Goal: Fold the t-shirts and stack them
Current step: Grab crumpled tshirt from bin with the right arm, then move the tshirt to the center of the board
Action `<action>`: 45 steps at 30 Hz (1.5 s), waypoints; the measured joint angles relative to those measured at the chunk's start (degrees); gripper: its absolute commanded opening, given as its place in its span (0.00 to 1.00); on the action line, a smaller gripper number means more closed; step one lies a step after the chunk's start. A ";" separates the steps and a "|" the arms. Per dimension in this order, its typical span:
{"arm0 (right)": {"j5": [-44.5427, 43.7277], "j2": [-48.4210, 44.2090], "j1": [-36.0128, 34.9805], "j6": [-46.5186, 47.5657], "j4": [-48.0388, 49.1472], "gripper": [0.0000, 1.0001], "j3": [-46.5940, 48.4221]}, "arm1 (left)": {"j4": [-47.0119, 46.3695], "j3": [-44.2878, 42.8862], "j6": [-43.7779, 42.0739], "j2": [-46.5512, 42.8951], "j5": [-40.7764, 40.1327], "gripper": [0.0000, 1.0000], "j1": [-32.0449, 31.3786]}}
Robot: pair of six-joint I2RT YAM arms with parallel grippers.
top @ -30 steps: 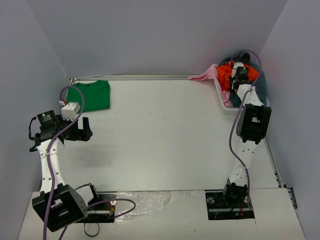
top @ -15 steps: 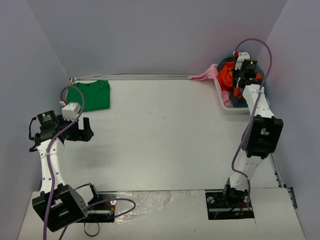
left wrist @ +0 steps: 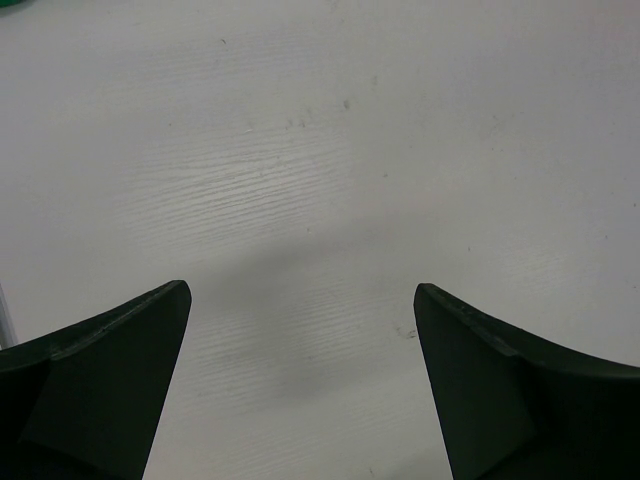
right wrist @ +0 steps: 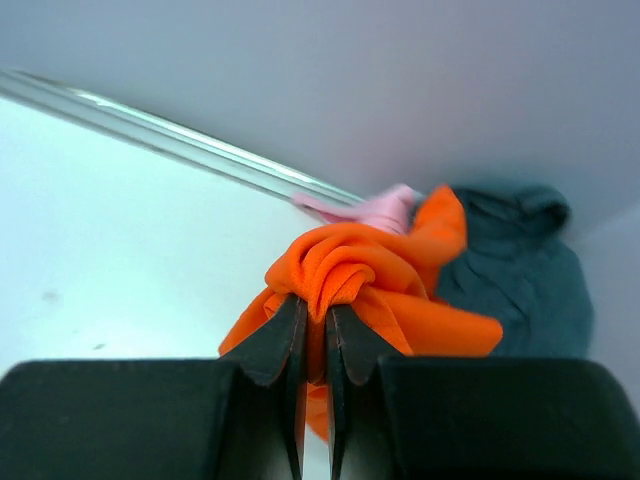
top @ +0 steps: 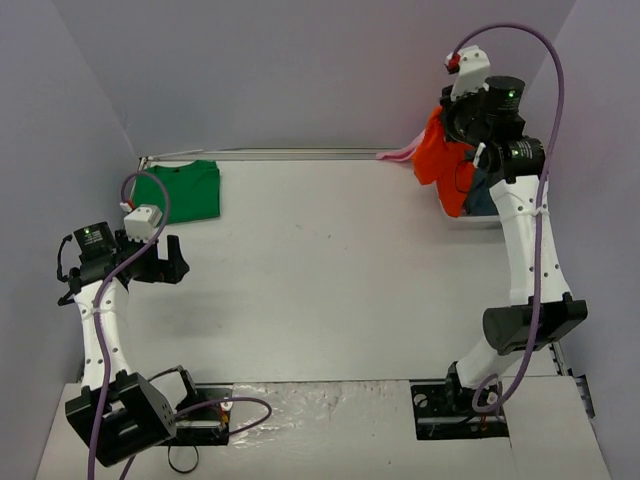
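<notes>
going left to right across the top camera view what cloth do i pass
green t-shirt → pink cloth → orange t-shirt, pinched in the right gripper. The open left gripper overlaps the green one sideways, so it is left out.

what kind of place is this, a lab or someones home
Most likely a robot lab test cell: a white table boxed in by plain walls, two arms bolted at its near edge, a green t-shirt laid out, and the right tool holding an orange t-shirt.
</notes>
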State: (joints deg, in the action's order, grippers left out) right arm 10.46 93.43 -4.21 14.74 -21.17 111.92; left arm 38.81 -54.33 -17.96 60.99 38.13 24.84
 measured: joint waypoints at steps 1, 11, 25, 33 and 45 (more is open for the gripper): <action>1.05 -0.35 -2.05 0.11 -1.31 0.00 1.62 | 0.00 0.00 0.00 0.00 0.00 0.94 0.00; 12.59 -3.30 -11.69 -1.36 -10.51 0.00 11.67 | -0.04 0.00 0.02 -0.04 -0.26 0.94 0.00; 16.92 -8.00 -11.06 1.60 -11.54 0.00 2.69 | -0.07 0.00 0.07 -0.04 -0.90 0.94 0.00; 14.25 3.45 -9.68 4.15 -10.08 0.00 -10.01 | -0.07 0.00 0.04 0.00 -0.87 0.94 0.02; -0.28 19.43 -9.33 2.25 -7.21 0.49 -6.80 | -0.02 0.00 -0.02 1.22 -0.57 0.94 0.04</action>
State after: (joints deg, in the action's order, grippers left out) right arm 10.17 112.86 -13.54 16.99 -28.38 105.12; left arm 38.79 -54.33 -17.98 62.22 37.56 24.88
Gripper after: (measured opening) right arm 0.156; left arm 0.945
